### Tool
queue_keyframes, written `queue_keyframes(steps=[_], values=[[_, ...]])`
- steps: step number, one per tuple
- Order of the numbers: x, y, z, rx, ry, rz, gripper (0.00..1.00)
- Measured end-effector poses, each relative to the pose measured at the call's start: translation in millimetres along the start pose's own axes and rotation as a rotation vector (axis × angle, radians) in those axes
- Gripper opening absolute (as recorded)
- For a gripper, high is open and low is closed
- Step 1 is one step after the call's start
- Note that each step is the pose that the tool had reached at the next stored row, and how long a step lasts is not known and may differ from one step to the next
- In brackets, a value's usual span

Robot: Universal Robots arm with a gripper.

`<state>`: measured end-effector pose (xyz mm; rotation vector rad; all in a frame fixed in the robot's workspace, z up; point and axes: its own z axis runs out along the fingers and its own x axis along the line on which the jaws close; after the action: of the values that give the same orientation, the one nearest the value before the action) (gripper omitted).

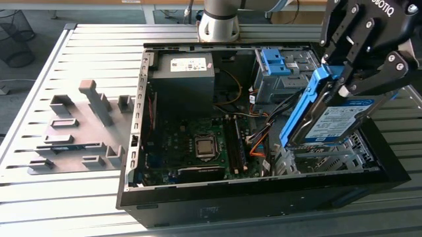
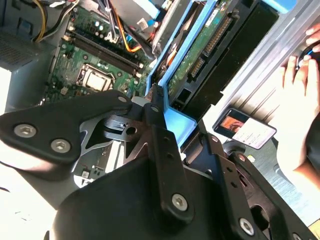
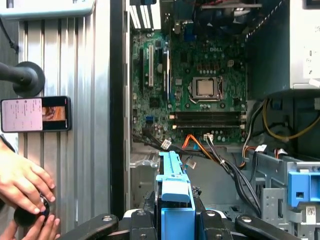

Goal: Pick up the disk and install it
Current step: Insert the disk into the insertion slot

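Your disk (image 1: 333, 118) is up in the air, tilted on edge, hanging over the open PC case (image 1: 264, 205) right above its drive cage (image 1: 323, 160), not seated yet. Claw (image 1: 344, 85) is clamped tight on the disk's top end, pinching the blue rails. Inside the case: mobo (image 1: 197, 143), grey PSU (image 1: 185, 74), plus a spare blue bracket (image 1: 274, 61). Outside the case on the bench (image 1: 66, 197) there's a phone (image 3: 35, 114) w/ somebody's hand (image 3: 22, 182) near it.

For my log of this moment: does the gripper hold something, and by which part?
The gripper is shut on the disk, clamping its blue-framed upper end; the disk is tilted.
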<state>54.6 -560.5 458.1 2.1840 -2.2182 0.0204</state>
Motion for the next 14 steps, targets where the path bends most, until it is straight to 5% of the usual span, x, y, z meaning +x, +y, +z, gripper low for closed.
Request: queue_keyframes(steps=[14], values=[[-1.1,-20.9,6.7,0.0,0.0,0.0,0.36]])
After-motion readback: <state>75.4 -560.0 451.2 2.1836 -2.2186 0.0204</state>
